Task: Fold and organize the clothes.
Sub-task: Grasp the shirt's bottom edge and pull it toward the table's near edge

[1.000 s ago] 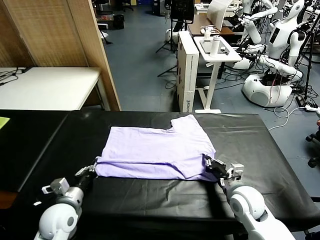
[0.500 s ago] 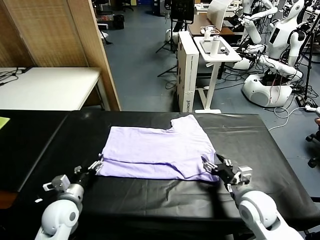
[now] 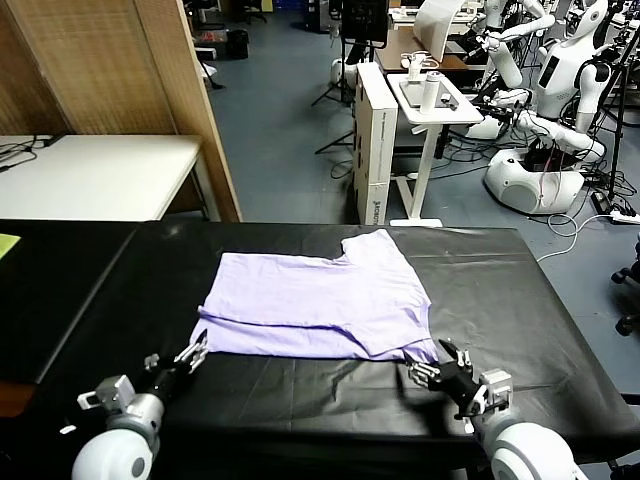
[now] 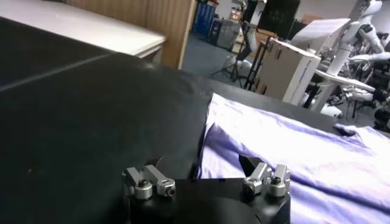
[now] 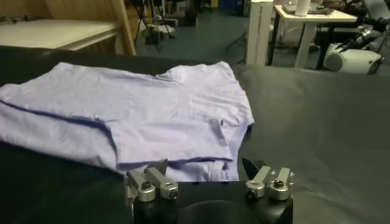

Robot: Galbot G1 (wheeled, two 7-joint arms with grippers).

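The clothes are one light lavender T-shirt (image 3: 315,305), folded over on itself and lying flat in the middle of the black table (image 3: 500,290). My left gripper (image 3: 190,355) hovers just off the shirt's near left corner, open and empty. My right gripper (image 3: 432,365) sits just off the near right corner, also open and empty. In the left wrist view the shirt (image 4: 292,146) spreads beyond the open left gripper (image 4: 204,161), its folded edge close by. The right wrist view shows the shirt (image 5: 152,109) with a sleeve hem right in front of the open right gripper (image 5: 205,165).
A white table (image 3: 90,175) and a wooden partition (image 3: 170,100) stand at the back left. Behind the black table are a white box stack (image 3: 375,140), a white stand (image 3: 430,110) and other robots (image 3: 560,80). A yellow-green sheet (image 3: 5,243) lies at the far left edge.
Both grippers have let go of the shirt's near corners, opened, and drawn back toward my body. The shirt's near edge has settled flat on the table.
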